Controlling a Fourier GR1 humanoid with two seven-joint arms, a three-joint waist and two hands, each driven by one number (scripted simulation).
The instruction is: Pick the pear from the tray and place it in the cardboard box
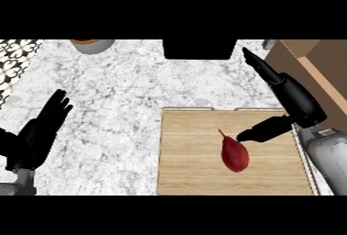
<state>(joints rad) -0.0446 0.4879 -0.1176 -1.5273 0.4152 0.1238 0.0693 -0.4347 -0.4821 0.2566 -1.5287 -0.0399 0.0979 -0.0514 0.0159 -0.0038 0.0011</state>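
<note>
A dark red pear (234,154) with a thin stem lies on the wooden tray (190,170) at the lower right of the head view. My right hand (296,103) hovers over the tray's right edge, open, its fingers stretched up and to the left. Its thumb (263,129) points down-left and ends close to the pear's stem end; contact cannot be told. My left hand (42,128) rests open at the left edge, fingers up, far from the tray.
The marble counter (115,101) spreads left of the tray. A black block (200,48) stands at the back centre, and an orange-and-grey bowl (92,44) at the back left. Patterned tiling (15,59) shows at the far left.
</note>
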